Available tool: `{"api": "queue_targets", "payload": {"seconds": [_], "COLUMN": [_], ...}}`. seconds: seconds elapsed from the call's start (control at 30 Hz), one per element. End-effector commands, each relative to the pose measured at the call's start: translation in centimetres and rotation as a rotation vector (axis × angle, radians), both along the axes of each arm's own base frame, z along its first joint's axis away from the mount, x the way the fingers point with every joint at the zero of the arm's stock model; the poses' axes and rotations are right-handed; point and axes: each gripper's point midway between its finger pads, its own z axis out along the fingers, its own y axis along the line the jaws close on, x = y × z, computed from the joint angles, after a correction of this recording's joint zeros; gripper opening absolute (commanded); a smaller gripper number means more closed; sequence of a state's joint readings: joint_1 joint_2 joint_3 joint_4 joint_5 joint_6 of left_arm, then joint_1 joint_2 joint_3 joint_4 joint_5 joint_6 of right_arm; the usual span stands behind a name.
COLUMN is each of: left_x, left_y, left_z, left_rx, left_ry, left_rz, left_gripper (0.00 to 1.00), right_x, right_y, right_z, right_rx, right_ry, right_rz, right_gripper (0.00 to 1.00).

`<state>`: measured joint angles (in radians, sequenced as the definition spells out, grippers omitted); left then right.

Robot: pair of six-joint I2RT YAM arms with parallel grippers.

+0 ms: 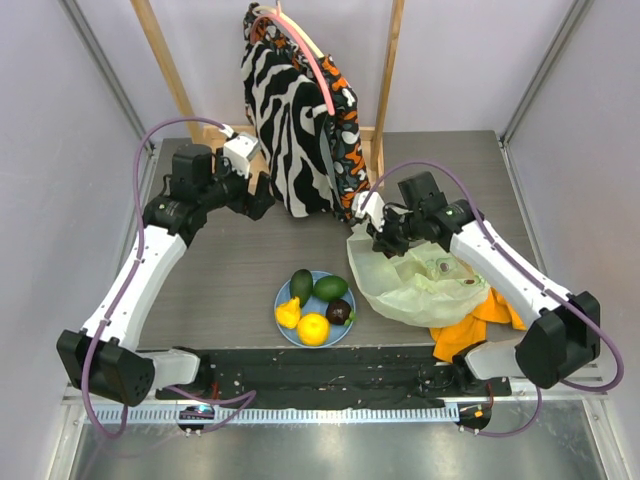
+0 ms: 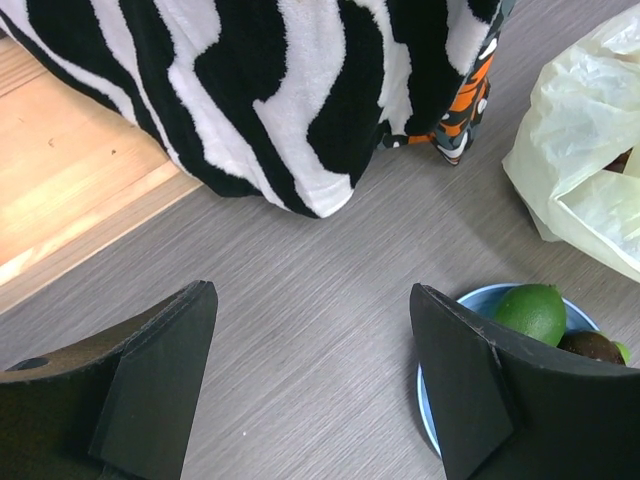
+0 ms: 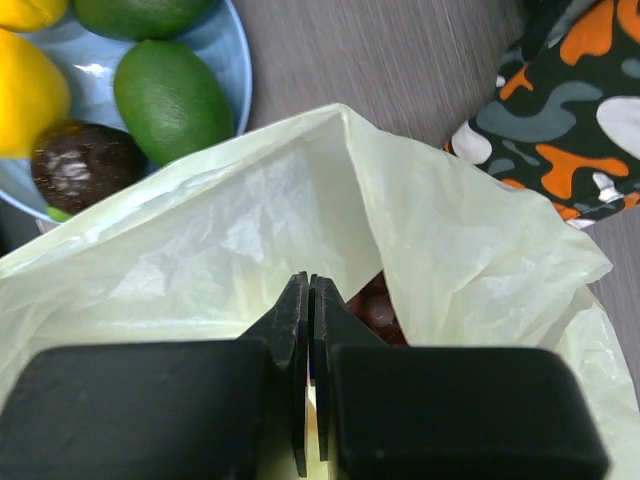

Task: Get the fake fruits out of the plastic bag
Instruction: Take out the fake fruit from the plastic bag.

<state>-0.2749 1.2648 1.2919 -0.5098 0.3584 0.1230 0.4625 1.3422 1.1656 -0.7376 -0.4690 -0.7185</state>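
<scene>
Findings, read from the top view with 12 o'clock at the far edge of the table (image 1: pixel 230 270).

The fake fruits (image 1: pixel 330 288) lie together on a light blue plate (image 1: pixel 281 297) at 6 o'clock on the table. We count two avocados (image 1: pixel 301 284), a lemon (image 1: pixel 288 313), an orange ball (image 1: pixel 313 329) and a dark purple-brown fruit (image 1: pixel 340 311).

The plastic bag (image 1: pixel 420 285) lies at 3 o'clock of the plate, and its film stops just short of the plate's rim. Its mouth faces 10 o'clock. The right wrist view shows a dark reddish lump (image 3: pixel 375 305) inside the bag, which we cannot identify.

The right gripper (image 1: pixel 378 240) sits at the bag's 10 o'clock corner. Its claw is pressed together, with a sliver of pale film showing between the fingers. We record it as holding nothing.

The left gripper (image 2: pixel 312 330) is at 11 o'clock of the plate, claw wide and holding nothing, over bare table.

Obstructions:
- A zebra-patterned garment (image 1: pixel 290 130) hangs from a wooden frame (image 1: pixel 388 70) at 12 o'clock. It is just beside the left gripper on that gripper's 3 o'clock side and near the right gripper.
- An orange cloth (image 1: pixel 480 325) lies partly under the bag at its 5 o'clock.
</scene>
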Motion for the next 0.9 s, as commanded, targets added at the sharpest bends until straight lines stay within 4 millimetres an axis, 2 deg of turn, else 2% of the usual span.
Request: {"api": "queue_targets", "payload": {"seconds": [0.0,0.23,0.37,0.43,0.47,0.53,0.6,0.77,0.87], "left_x": [-0.5,-0.1,0.1,0.0,0.0,0.0,0.0,0.0,0.0], "left_y": [0.3,0.1,-0.1,-0.2,-0.2,-0.3,-0.3,-0.4,-0.3], "left_z": [1.9,1.6,1.5,1.2,1.2,1.0,0.9,0.6,0.1], "left_rx": [0.008,0.023,0.018,0.014,0.014,0.015,0.016,0.016,0.021], "left_ry": [-0.059,-0.062,-0.052,-0.04,-0.042,-0.037,-0.032,-0.027,-0.017], "left_rz": [-0.001,-0.018,-0.021,-0.027,-0.028,-0.029,-0.031,-0.035,-0.031], "left_gripper": [0.83,0.82,0.82,0.82,0.83,0.82,0.82,0.82,0.82], "right_x": [2.6,6.8,7.2,6.9,6.5,5.9,5.2,4.3,3.6], "right_y": [-1.4,-2.3,-2.3,-2.3,-2.2,-2.2,-2.4,-3.5,-4.3], "right_z": [-2.3,-3.2,-4.6,-5.6,-5.9,-6.4,-7.5,-10.0,-11.7], "right_rx": [-0.097,-0.166,-0.192,-0.204,-0.197,-0.195,-0.202,-0.262,-0.333], "right_ry": [-0.016,-0.116,-0.094,-0.057,-0.034,0.0,0.038,0.08,0.14], "right_rz": [-0.11,-0.225,-0.224,-0.223,-0.227,-0.226,-0.238,-0.243,-0.237], "right_gripper": [0.01,0.01,0.02,0.13,0.35,0.48,0.54,0.61,0.61]}}
